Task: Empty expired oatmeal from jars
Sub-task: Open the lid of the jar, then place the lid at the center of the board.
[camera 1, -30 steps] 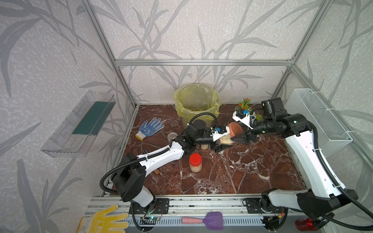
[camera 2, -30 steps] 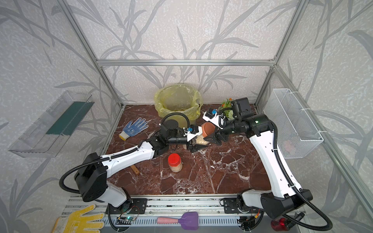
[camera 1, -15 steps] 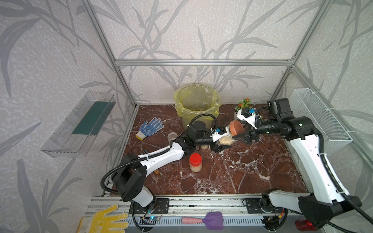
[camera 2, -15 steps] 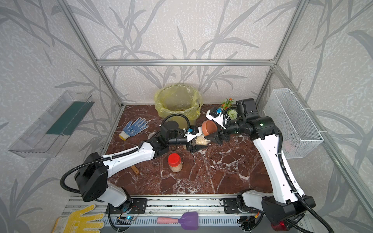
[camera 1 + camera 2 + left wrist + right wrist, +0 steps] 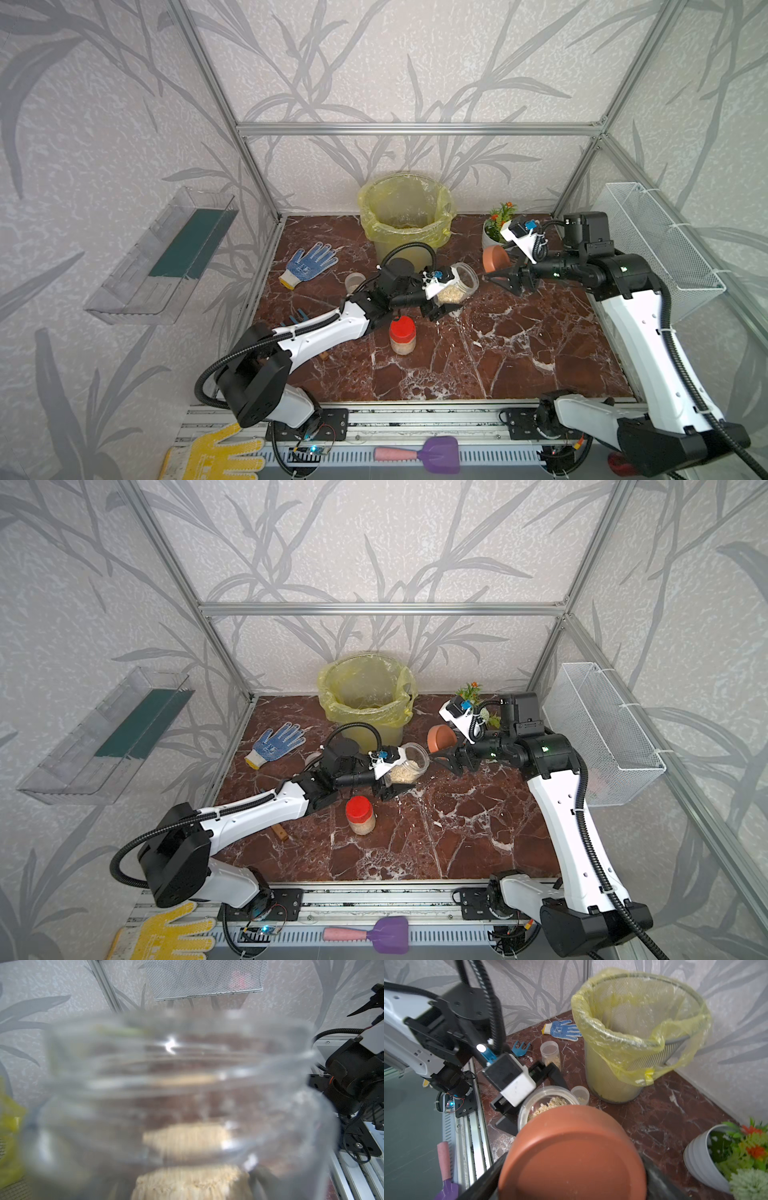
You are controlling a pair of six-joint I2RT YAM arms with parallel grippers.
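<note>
Right wrist shows three jars [image 5: 548,1101] [image 5: 550,1051] [image 5: 580,1094], one lid [image 5: 571,1153].

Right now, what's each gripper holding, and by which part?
Left gripper grips the open oatmeal jar across its clear body. Right gripper holds the brown lid by opposite edges of its rim.

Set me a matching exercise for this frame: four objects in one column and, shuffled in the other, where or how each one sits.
1. open jar with oatmeal
2. brown lid
3. red-lidded jar
4. blue glove

a. standing shut on the table
b. held in the right gripper
c. lying flat on the table
d. held tilted in the left gripper

Pairs: 1-d, 2-b, 3-a, 4-c
</note>
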